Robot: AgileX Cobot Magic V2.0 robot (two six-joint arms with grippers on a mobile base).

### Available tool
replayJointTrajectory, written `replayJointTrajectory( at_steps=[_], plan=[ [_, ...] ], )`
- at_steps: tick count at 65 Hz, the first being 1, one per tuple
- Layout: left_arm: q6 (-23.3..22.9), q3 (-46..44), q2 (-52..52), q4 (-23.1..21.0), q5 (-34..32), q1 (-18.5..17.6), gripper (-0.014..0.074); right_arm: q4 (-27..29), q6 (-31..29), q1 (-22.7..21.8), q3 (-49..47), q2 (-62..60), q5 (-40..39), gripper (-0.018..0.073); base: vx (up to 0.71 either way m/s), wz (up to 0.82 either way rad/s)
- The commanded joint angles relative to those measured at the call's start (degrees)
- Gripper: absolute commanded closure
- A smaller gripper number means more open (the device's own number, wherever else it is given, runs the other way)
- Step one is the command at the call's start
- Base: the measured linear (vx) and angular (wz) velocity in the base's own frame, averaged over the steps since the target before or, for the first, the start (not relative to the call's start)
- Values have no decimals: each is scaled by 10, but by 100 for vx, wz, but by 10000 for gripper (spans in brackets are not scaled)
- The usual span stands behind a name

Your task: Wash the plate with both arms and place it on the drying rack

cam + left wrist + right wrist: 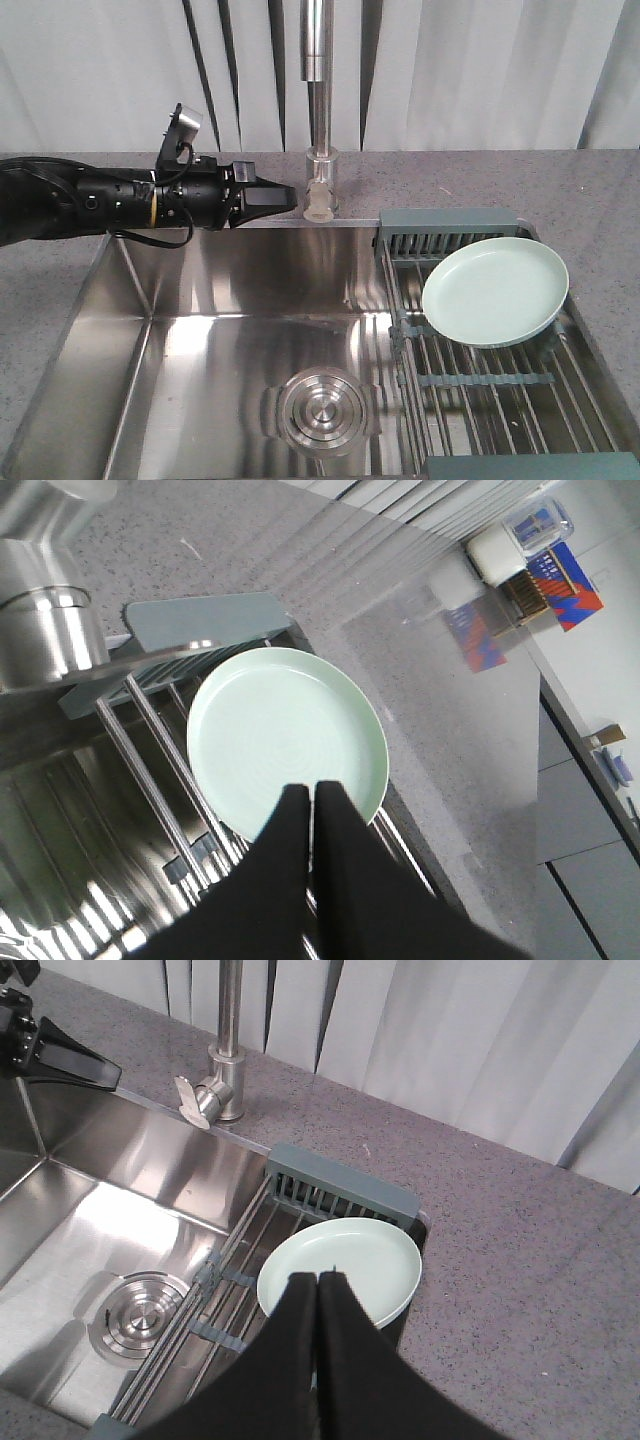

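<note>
- Right gripper (317, 1280) fills the bottom of its own wrist view, black fingers pressed together with nothing between them, tips hanging over the near rim of the plate (340, 1268).
- Left gripper (312, 792) looks the same in its wrist shot: closed, holding nothing, tips over the plate's edge.
- Plate is mint green, face up, resting on the far end of the drying rack (480, 385), right beside the rack's grey-blue end bar (448, 219).
- Front view shows only the left arm (110, 200), up by the faucet (317, 110), well apart from the plate.
- Drain (322, 408) sits in the sink (200, 300), left of the rack.
- Left wrist view alone catches some clutter (535, 555) on the counter past the plate.
</note>
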Motion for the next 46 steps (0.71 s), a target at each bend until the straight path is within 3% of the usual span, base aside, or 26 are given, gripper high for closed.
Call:
replayJointTrajectory(
  at_steps=[1, 17, 46],
  plan=[
    [-5, -32, -14, -39, -9, -11, 603, -2, -5, -3, -17, 3, -36, 566, 0, 0],
    [-5, -73, 30, -44, -4, -31, 603, -2, -4, -3, -17, 3, -36, 566, 0, 0],
    [-5, -75, 77, -121, 12, -35, 603, -3, -4, -3, -17, 3, -36, 566, 0, 0]
  ],
)
